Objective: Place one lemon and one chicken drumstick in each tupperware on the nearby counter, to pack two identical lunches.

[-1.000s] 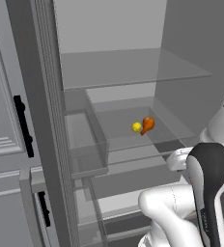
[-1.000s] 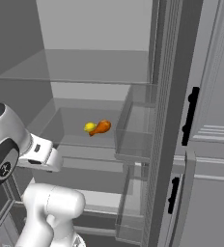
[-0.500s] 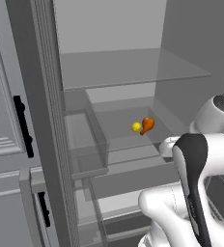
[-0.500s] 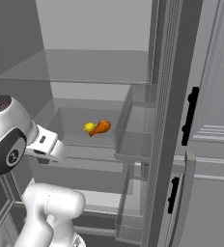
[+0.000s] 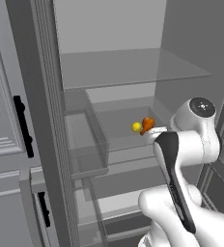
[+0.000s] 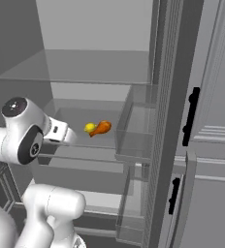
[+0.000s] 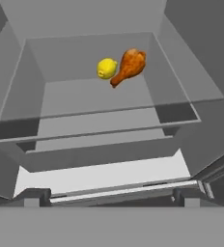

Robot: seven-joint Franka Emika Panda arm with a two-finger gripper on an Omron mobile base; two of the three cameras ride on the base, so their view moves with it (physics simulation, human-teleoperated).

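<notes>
A yellow lemon and an orange-brown chicken drumstick lie close side by side, far back on a glass shelf of the open fridge. My gripper is open and holds nothing. It hangs in front of that shelf, well short of the food and slightly above it. In the right base view my white hand points at the food from the left. In the left base view my hand appears beside the drumstick. The tupperware and the counter are out of view.
Another glass shelf spans the fridge above. Clear door bins stick out beside the shelf. A lower white drawer front lies under the hand. Grey panelled doors with black handles flank the opening.
My arm has swung up and forward toward the fridge shelf. The lemon and drumstick have not moved, and the jaws stayed wide.
</notes>
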